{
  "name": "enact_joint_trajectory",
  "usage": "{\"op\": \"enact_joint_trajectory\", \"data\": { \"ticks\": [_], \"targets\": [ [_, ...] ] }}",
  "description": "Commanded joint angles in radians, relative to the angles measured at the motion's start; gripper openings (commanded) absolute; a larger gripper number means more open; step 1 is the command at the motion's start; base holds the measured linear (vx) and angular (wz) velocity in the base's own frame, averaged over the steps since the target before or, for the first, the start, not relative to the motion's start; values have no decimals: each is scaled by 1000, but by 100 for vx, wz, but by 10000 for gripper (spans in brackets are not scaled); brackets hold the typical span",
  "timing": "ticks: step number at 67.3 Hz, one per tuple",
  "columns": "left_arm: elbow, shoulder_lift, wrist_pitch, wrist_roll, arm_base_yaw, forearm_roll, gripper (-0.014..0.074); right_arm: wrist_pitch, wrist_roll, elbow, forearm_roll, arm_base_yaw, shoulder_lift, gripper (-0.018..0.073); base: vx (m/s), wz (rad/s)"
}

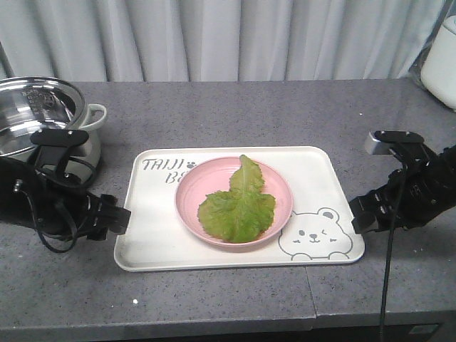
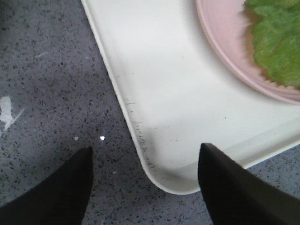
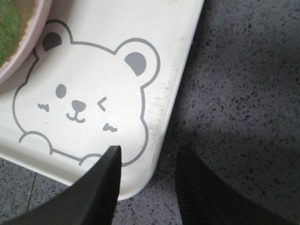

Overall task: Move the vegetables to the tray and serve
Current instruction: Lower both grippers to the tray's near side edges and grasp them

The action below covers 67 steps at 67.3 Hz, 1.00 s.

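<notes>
Lettuce (image 1: 239, 204) lies in a pink plate (image 1: 187, 208) on the tray (image 1: 151, 239); left hand (image 1: 118, 216), by a pot (image 1: 39, 114), and right hand (image 1: 358, 214) gape.

Left hand (image 2: 146, 147) and right hand (image 3: 150, 149) both gape.

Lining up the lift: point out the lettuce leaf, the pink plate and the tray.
lettuce leaf (image 1: 239, 208): front view, middle of the green blade.
pink plate (image 1: 187, 205): front view, bare left inner wall.
tray (image 1: 151, 224): front view, bare floor left of the plate.
</notes>
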Motion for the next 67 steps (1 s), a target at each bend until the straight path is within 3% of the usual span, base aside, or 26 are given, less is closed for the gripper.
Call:
{"op": "enact_joint_trajectory", "data": {
  "ticks": [1, 21, 67],
  "targets": [
    [-38, 16, -8, -12, -2, -16, 459, -24, -12, -23, 25, 0, -21, 277, 0, 0],
    [-177, 156, 102, -15, -2, -15, 459, -22, -12, -23, 24, 0, -15, 277, 0, 0],
    [-193, 222, 97, -32, -2, -52, 459, -58, -14, -23, 24, 0, -15, 277, 0, 0]
  ]
}}
